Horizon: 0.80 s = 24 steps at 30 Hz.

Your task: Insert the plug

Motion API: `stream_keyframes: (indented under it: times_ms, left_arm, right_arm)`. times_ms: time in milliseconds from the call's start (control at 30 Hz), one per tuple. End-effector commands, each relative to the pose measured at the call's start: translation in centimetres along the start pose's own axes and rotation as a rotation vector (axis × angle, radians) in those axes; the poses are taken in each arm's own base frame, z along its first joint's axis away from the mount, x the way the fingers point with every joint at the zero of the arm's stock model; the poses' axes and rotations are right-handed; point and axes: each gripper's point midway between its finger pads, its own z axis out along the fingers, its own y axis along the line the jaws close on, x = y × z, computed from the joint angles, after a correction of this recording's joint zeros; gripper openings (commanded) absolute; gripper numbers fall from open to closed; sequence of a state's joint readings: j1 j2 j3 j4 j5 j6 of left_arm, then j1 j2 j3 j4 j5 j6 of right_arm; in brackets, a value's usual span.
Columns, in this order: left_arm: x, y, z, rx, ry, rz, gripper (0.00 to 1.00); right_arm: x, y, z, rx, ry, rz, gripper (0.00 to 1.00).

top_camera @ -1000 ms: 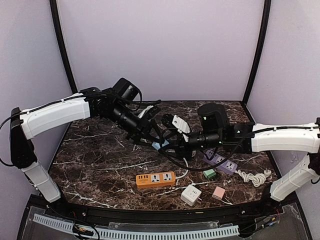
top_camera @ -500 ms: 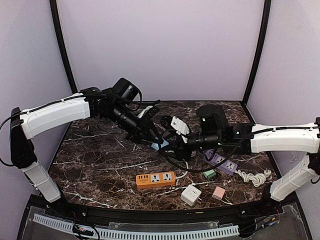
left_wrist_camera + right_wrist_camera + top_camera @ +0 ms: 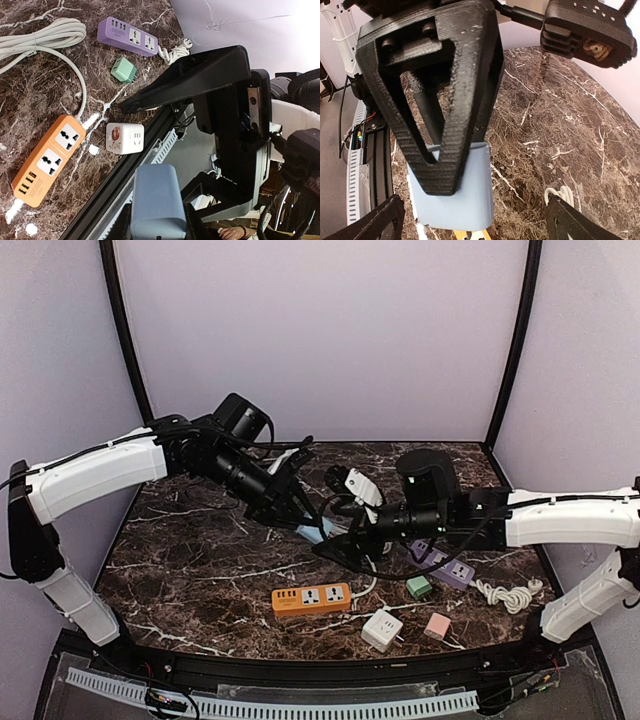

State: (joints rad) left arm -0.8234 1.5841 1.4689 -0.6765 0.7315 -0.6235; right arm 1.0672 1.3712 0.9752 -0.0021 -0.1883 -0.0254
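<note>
Custody of the blue plug changes here: your left claw now pinches it, pressed together on its sides where a second ago it stood part open. Your right claw, which was narrowed around that same block, is now spread wide with a finger to either side and no grip on it. Read that as a handover done, so the plug rides with the left arm from here and the insertion itself is not yet started. Seen from the right wrist, the plug hangs at 6 o'clock under the left claw's black finger, centred between the right claw's parted tips at 7 and 5 o'clock. From above, it is held clear of the table near the middle, with the left claw at its 11 o'clock and the right claw at its 4 o'clock. An orange power strip lies on the table at its 6 o'clock, a purple power strip farther off at 4 o'clock. You probably want the right arm backed away first, so its fingers don't snag the plug.
</note>
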Motion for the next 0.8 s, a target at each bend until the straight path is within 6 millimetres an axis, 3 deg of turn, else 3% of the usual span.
stream_keyframes:
  times_ms: [0, 233, 500, 767]
  left_arm:
    - [0.9, -0.7, -1.3, -0.010, -0.018, 0.064, 0.01]
    - [1.2, 0.4, -2.3, -0.115, -0.025, 0.099, 0.01]
    - [-0.1, 2.1, -5.6, -0.346, -0.116, 0.224, 0.01]
    - [-1.1, 2.7, -7.0, -0.463, -0.108, 0.341, 0.01]
  right_arm:
    - [-0.2, -0.3, -1.2, 0.041, -0.010, 0.013, 0.98]
    - [0.8, -1.0, -3.1, 0.110, -0.001, 0.020, 0.99]
    - [2.6, -3.2, -6.1, 0.268, 0.009, 0.044, 0.99]
    - [3.2, -3.8, -8.8, 0.340, -0.005, 0.073, 0.99]
